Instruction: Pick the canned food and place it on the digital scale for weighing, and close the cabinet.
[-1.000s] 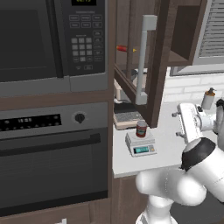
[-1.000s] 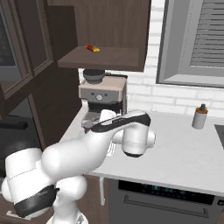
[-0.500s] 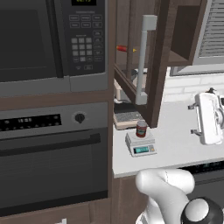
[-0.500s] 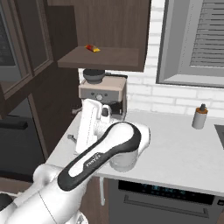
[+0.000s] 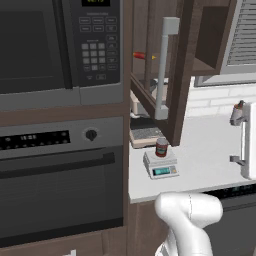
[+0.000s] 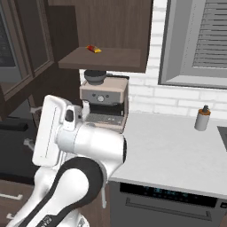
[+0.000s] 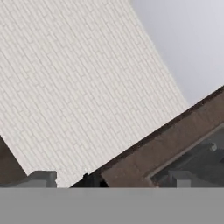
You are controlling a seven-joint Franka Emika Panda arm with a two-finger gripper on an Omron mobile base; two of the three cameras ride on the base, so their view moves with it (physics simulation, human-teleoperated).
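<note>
The red canned food (image 5: pixel 161 147) stands upright on the platform of the small digital scale (image 5: pixel 162 169), near the counter's front left corner. Above it the dark brown cabinet door (image 5: pixel 181 75) hangs open, edge-on, with its long grey bar handle (image 5: pixel 163 70) facing me. My gripper (image 5: pixel 235 140) hovers over the counter far to the right of the can, fingers pointing left, wide open and empty. From the other side the gripper (image 6: pixel 30 126) sits beside the open door, with the white hand behind it.
A beige coffee machine (image 6: pixel 104 100) stands under the open cabinet shelf (image 6: pixel 106 60), which carries a small red and yellow item (image 6: pixel 93 48). A soap dispenser (image 6: pixel 202 119) is at the counter's back right. Microwave (image 5: pixel 55 45) and oven (image 5: pixel 60 170) fill the left.
The arm has swung and the hand has turned and drifted right in the left base view, left in the right base view. The can stays on the scale. The jaws stay open.
</note>
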